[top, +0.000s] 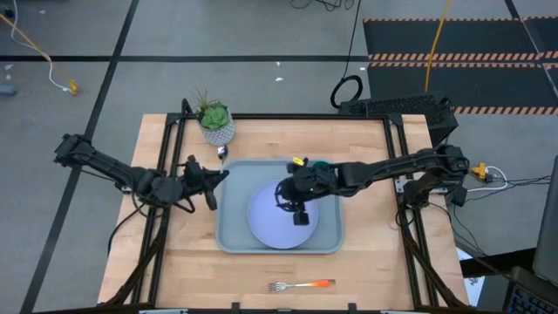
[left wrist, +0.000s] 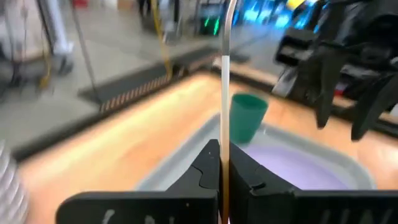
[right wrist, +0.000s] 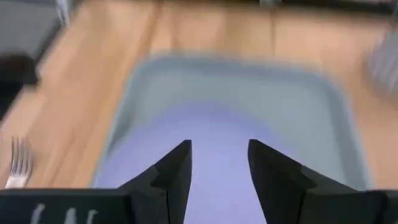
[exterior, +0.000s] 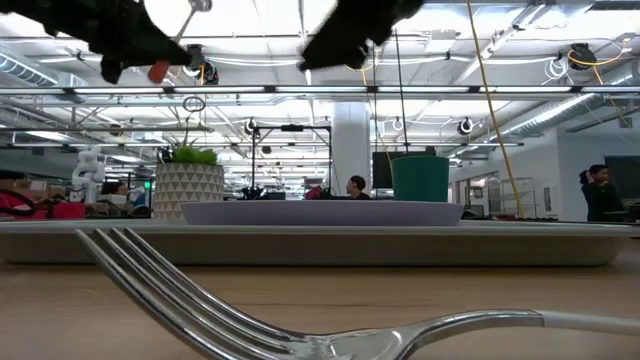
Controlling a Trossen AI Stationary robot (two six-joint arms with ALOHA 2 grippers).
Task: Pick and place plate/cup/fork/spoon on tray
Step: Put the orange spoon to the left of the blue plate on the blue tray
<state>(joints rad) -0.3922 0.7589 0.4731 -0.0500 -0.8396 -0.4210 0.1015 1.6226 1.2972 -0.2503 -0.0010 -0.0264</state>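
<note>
2 hands | L hand (left wrist: 222, 171) clamps spoon (left wrist: 224, 81), bowl prob cut off | R hand (right wrist: 219, 163) parted, empty

A white patterned pot with a green plant (top: 215, 122) stands near the far-left corner of the wooden table (top: 366, 253), while at least 3 people (exterior: 356, 187) show among monitors in the room beyond.
</note>
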